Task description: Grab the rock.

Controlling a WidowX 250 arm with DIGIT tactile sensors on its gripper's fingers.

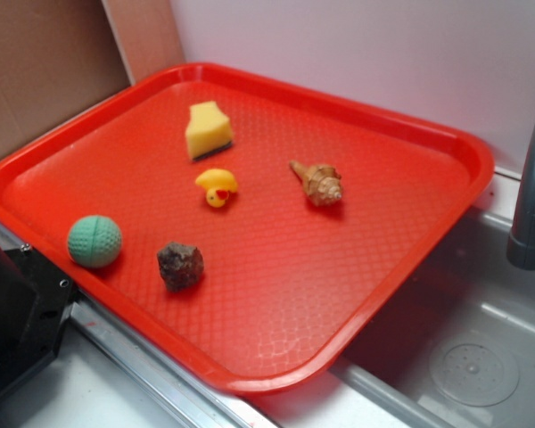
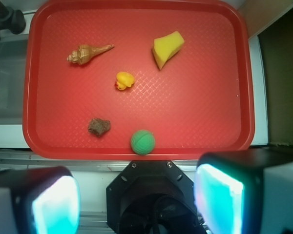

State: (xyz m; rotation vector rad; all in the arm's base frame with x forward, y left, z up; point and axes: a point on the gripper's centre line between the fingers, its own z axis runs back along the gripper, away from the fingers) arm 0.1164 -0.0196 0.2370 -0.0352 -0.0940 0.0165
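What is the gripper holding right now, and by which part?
Nothing. The gripper is open with its fingers spread wide, above the near edge of the tray. The rock lies untouched on the tray, next to the green ball.

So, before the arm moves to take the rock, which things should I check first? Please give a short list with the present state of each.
1. Rock in view and uncovered on the red tray: ok.
2. Space around the rock: the green ball lies near but apart from it: ok, though close.
3. Other things out of the way: seashell, yellow duck and sponge wedge lie farther off: ok.
4. Gripper open and empty: ok, the fingers stand wide apart.
5. Gripper above the rock: not ok, it sits off the tray's near edge.
6. Rock's best grip axis: cannot tell.
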